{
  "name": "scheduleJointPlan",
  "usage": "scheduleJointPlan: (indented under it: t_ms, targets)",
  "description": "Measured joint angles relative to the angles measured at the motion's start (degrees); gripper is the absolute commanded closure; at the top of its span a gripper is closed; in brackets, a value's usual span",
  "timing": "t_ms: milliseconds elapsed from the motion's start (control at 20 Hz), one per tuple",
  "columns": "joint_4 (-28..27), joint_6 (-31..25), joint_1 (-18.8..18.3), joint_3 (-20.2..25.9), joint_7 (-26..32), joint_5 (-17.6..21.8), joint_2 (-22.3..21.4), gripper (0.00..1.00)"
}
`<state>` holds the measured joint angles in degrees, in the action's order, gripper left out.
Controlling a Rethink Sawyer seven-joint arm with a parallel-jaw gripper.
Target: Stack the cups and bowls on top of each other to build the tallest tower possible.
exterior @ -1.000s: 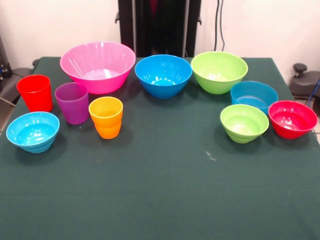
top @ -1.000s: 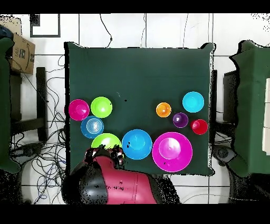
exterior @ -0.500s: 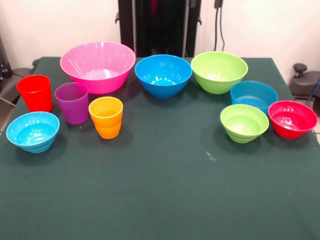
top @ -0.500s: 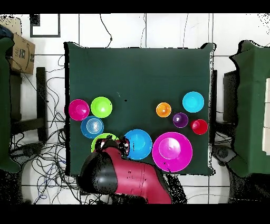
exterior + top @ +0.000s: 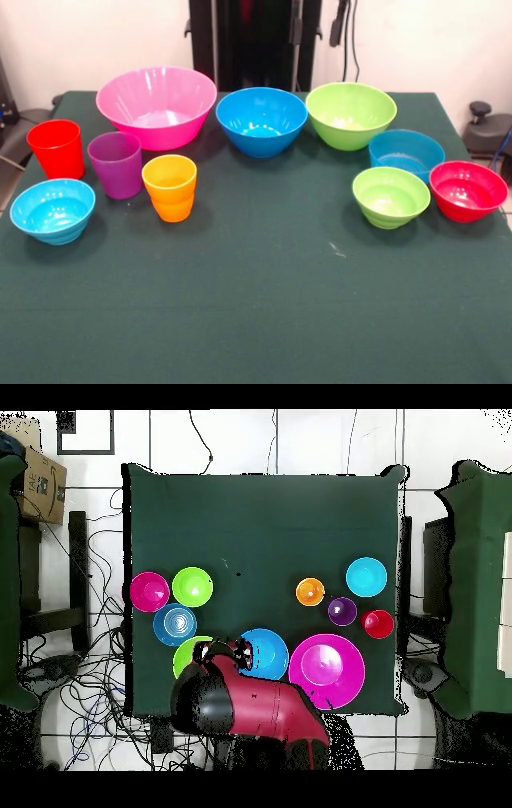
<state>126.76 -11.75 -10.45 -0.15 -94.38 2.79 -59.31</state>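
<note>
Ten pieces stand apart and upright on the table (image 5: 264,304), none stacked. The fingers (image 5: 222,652) seem to hang over the meeting rims of the mid green bowl (image 5: 184,654) and the mid blue bowl (image 5: 272,646), though the overhead view is ragged there. How far open they are I cannot tell, and nothing shows in their hold.

Just beyond the blue bowl from the fingers sits the big pink bowl (image 5: 327,672). Out from the fingers toward the table's left edge in the overhead view lie the small blue bowl (image 5: 175,624), the small green bowl (image 5: 192,586) and the red bowl (image 5: 150,591), close together. Well off to the pink bowl's side are the red cup (image 5: 378,624), purple cup (image 5: 342,611), orange cup (image 5: 310,592) and light blue bowl (image 5: 366,577).

The table wears a dark green cloth, bare over its half farthest from the fingers. It stands on a white tiled floor (image 5: 240,444) strewn with cables (image 5: 95,684). A cardboard box (image 5: 40,479) sits off one corner.

The arm (image 5: 260,714), red with a black shell, reaches in over the table's edge.

All the pieces are glossy plastic, mouths up. The orange cup has a stepped waist, and the small green and light blue bowls show ridged sides in the front view.
</note>
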Motion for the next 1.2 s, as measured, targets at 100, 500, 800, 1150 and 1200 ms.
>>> scheduleJointPlan:
  t_ms: [100, 500, 800, 1150, 1200]
  targets:
    - [0.01, 1.00, -0.49, 0.32, 0.00, 0.68, 1.30, 0.00]
    - [0.02, 2.23, -2.88, 1.49, 0.00, 3.50, 4.62, 0.00]
    - [0.02, 2.23, -4.74, 2.03, 0.00, 4.80, 4.65, 0.00]
    - [0.04, 2.22, -5.27, 2.02, 0.00, 4.82, 1.19, 0.00]
    - [0.04, 2.22, -5.28, 2.02, 0.00, 4.82, 0.64, 0.00]
